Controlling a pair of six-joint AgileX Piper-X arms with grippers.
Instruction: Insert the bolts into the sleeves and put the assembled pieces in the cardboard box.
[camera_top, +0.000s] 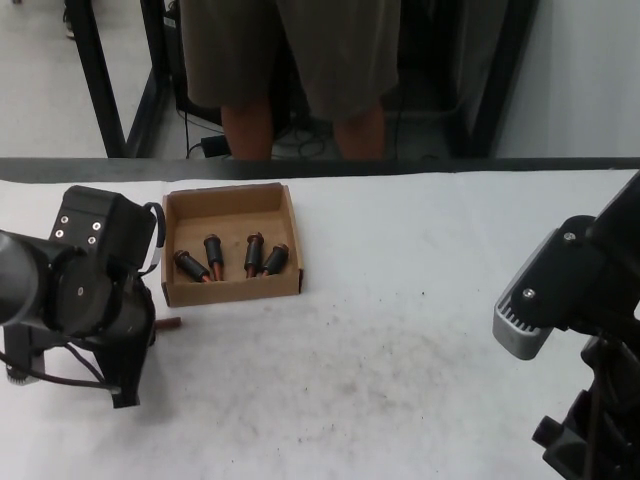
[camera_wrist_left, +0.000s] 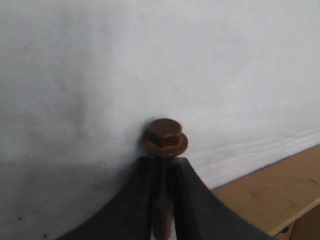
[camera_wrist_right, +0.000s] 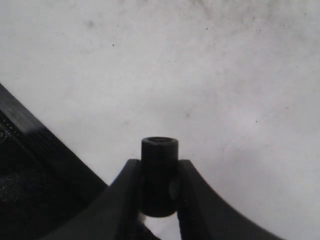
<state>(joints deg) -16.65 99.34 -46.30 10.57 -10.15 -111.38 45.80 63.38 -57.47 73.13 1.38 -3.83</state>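
My left gripper (camera_wrist_left: 162, 172) is shut on a copper-coloured bolt (camera_wrist_left: 164, 139), whose hex head pokes out past the fingertips above the white bench. In the high view that bolt (camera_top: 170, 323) sticks out from the left arm (camera_top: 80, 290) just in front of the cardboard box (camera_top: 232, 205). Several assembled bolt-and-sleeve pieces (camera_top: 214, 250) lie inside the box. My right gripper (camera_wrist_right: 159, 172) is shut on a black sleeve (camera_wrist_right: 159, 182), held sideways and clear of the bench. The right arm (camera_top: 570, 300) sits at the right edge.
The white bench surface (camera_top: 400, 340) spreads between the two arms. A cardboard edge (camera_wrist_left: 280, 190) of the box shows in the left wrist view. A person's legs (camera_top: 300, 90) stand behind the bench's far edge.
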